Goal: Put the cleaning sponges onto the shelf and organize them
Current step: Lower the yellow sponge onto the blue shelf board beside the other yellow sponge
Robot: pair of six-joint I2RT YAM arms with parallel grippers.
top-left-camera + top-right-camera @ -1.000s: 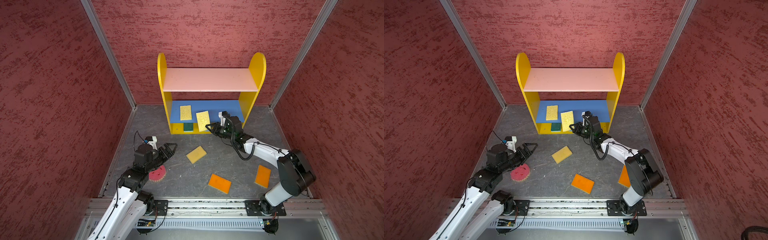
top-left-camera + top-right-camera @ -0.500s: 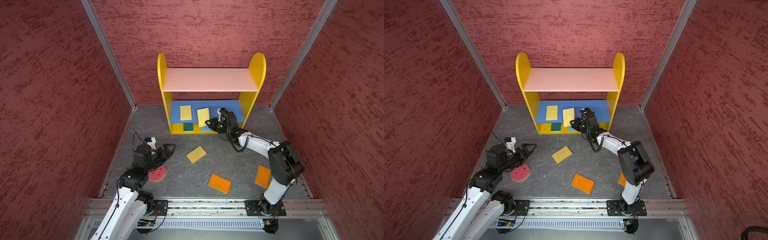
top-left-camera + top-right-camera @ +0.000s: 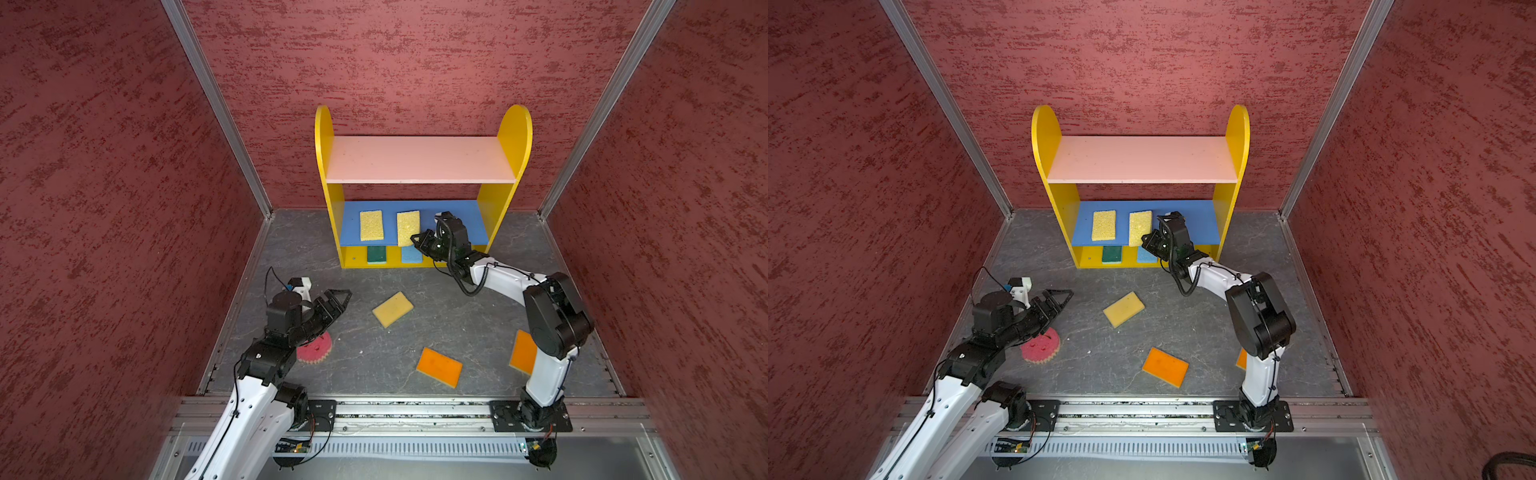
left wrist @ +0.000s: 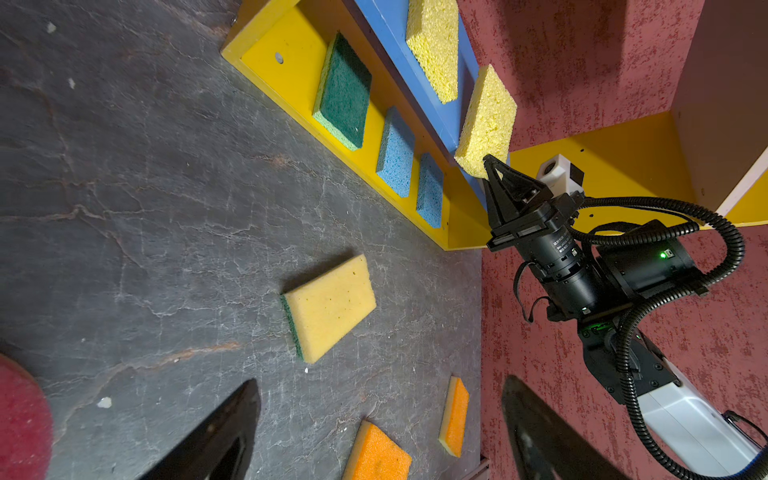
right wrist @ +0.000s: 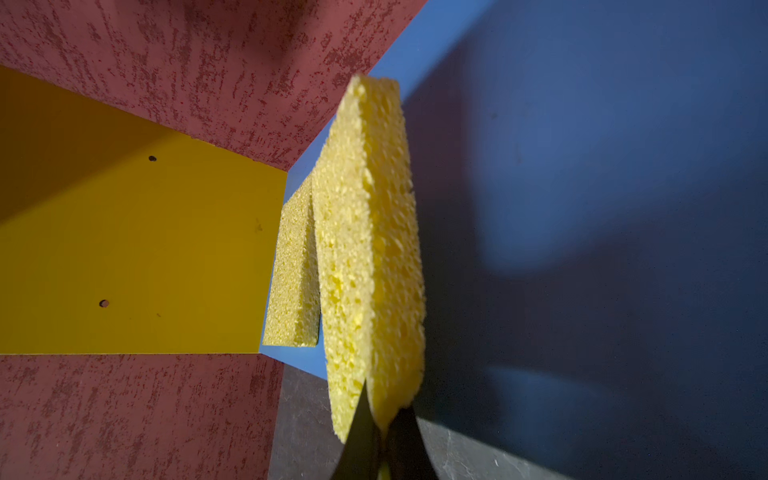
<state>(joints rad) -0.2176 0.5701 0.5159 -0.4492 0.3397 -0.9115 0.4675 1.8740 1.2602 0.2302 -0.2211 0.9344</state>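
The right claw is clamping the near edge of a pale yellow sponge over the shelf's blue middle board, just right of another yellow sponge. The left claw is hanging wide open at near left.

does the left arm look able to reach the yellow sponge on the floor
Probably yes: the left end effector is open and empty, the yellow sponge lies just ahead on bare floor, and the right arm is at the shelf.
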